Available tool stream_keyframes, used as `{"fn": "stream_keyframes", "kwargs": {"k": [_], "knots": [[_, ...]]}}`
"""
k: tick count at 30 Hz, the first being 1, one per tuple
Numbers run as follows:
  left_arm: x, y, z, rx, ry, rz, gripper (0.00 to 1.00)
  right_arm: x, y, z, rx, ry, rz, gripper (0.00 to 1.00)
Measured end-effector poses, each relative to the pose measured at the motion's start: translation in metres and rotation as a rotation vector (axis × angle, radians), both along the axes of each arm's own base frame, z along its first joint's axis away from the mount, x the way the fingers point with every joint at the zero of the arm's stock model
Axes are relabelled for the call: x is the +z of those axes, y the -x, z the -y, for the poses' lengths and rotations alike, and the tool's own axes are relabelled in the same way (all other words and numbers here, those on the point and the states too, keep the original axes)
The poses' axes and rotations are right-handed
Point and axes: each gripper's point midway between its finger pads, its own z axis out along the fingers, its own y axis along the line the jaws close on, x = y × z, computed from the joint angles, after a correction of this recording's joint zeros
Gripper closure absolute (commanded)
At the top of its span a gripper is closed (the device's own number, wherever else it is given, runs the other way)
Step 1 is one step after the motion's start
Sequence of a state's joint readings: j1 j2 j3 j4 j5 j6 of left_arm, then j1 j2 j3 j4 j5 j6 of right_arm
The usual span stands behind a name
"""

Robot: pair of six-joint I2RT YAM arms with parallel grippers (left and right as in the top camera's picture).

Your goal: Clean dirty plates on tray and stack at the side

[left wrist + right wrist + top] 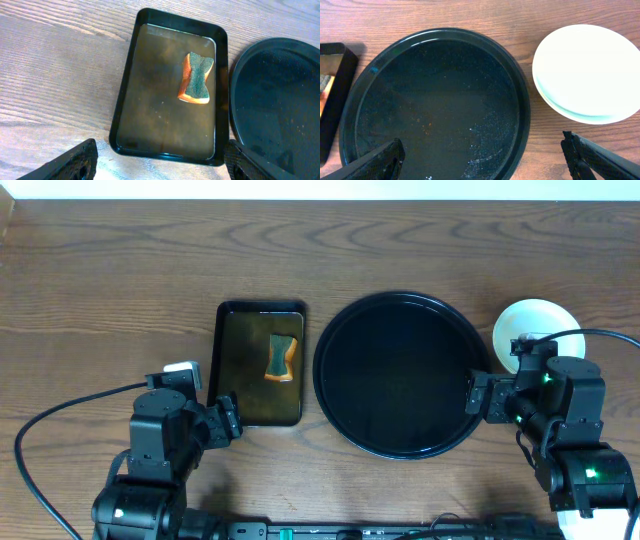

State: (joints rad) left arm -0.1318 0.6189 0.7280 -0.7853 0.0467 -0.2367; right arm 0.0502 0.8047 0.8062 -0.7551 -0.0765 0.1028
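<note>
Judging from how things lie, the task is taken to be all but finished. No plate is seen on the round black tray [440, 100]; only a wet sheen and a few faint specks are shown on its floor. The plates [587, 70] are stacked on the worktop [100, 280] just beside the tray's right rim, apart from it. The top plate is seen pale and free of sauce, and a mint-blue rim is shown beneath it. How many plates are in the stack, and whether the lower ones are clean, cannot be told. The sponge [196, 78], green over orange, is seen lying in the small rectangular tray [155, 100], which is filled with brownish water and set just left of the round tray.

The jaws of the left gripper [157, 167] are spread with nothing between them, above the near end of the rectangular tray. The jaws of the right gripper [485, 162] are spread wide and empty, near the round tray's right edge. Little more than drawing the arms back is judged to be left.

The worktop is of dark brown wood with a strong grain. Black cables [60, 415] are trailed across it from both arms. A pale strip is seen along its far edge; nothing more of the room is shown.
</note>
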Motion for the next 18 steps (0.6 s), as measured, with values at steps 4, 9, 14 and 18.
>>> {"fn": "stream_keyframes", "kwargs": {"k": [4, 9, 14, 18], "knots": [[0.0, 0.0, 0.0, 0.0, 0.0, 0.0, 0.19, 0.0, 0.0, 0.0, -0.001, 0.001, 0.0, 0.01], [0.0, 0.0, 0.0, 0.0, 0.0, 0.0, 0.18, -0.001, 0.004, 0.001, -0.002, 0.003, -0.008, 0.01], [0.0, 0.0, 0.0, 0.0, 0.0, 0.0, 0.18, 0.008, 0.013, 0.005, -0.018, 0.016, 0.047, 0.01], [0.0, 0.0, 0.0, 0.0, 0.0, 0.0, 0.18, 0.024, 0.016, 0.006, -0.022, 0.01, 0.187, 0.01]]}}
